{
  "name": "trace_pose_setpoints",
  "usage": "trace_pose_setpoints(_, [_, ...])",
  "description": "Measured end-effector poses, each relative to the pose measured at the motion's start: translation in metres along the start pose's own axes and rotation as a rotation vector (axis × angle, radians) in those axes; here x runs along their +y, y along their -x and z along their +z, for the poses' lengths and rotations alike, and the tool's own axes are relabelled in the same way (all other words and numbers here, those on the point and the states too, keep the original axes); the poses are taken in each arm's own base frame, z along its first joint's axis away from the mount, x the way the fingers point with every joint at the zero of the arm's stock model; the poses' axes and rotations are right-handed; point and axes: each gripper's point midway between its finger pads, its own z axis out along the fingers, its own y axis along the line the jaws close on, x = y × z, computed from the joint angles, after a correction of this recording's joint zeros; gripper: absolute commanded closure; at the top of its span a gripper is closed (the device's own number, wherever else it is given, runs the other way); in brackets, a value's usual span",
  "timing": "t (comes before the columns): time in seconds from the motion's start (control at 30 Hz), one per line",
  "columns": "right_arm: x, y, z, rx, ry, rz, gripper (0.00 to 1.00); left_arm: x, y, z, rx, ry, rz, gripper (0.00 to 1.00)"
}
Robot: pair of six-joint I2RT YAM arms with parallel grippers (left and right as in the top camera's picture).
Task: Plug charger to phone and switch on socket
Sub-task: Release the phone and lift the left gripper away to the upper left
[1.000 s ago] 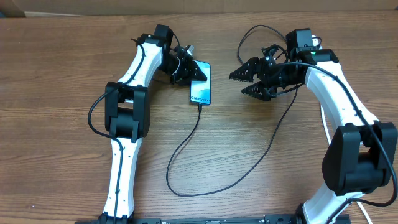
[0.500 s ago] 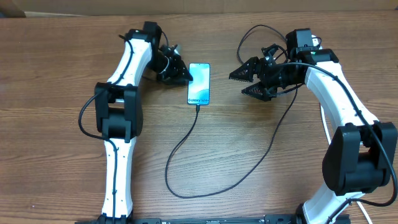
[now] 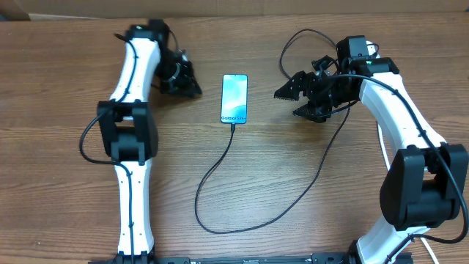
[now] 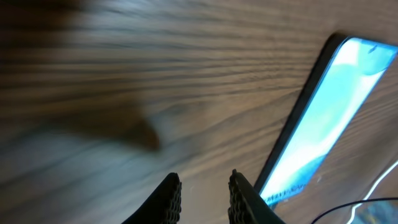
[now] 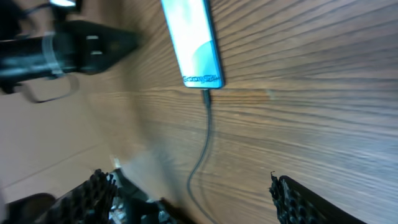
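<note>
A: Overhead?
B: Phone (image 3: 234,98) flat on counter (image 3: 308,191), between both tools, touching neither. Charger (image 3: 212,172) tip sits in its bottom edge. Right tool (image 3: 287,103) spread, empty.
A: Left wrist?
B: Left tool (image 4: 204,193) has a narrow gap with nothing in it; phone to its right.
A: Right wrist?
B: Tool spread wide, empty; phone ahead, cable running back toward it.

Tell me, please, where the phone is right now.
Overhead, the phone lies flat on the table toward its far edge, between the left gripper and the right gripper, touching neither.
</note>
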Motion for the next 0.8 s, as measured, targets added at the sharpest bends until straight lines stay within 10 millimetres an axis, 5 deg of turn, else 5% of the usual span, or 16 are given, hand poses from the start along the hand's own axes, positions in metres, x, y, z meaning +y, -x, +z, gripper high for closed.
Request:
trace_pose_setpoints(0.2, [-0.002, -0.002, -0.012, -0.002, -0.080, -0.003, 0.20, 0.016, 0.009, -0.086, -0.150, 0.110, -0.023, 0.71])
trace_pose_setpoints(0.3, [0.006, 0.009, -0.034, -0.062, -0.157, -0.030, 0.13, 0.021, 0.012, -0.129, -0.259, 0.177, -0.022, 0.55])
trace_pose_setpoints(0.4, [0.016, 0.028, -0.068, -0.177, -0.254, -0.074, 0.07, 0.014, 0.007, -0.173, -0.367, 0.210, -0.016, 0.24])
trace_pose_setpoints(0.5, [0.013, 0.050, -0.107, -0.316, -0.362, -0.082, 0.00, 0.001, -0.003, -0.209, -0.455, 0.220, -0.002, 0.21])
trace_pose_setpoints(0.6, [-0.011, 0.076, -0.153, -0.470, -0.481, -0.023, 0.00, -0.011, -0.014, -0.235, -0.518, 0.220, 0.020, 0.22])
trace_pose_setpoints(0.8, [-0.075, 0.092, -0.216, -0.605, -0.600, 0.157, 0.00, -0.025, -0.044, -0.267, -0.561, 0.214, 0.035, 0.20])
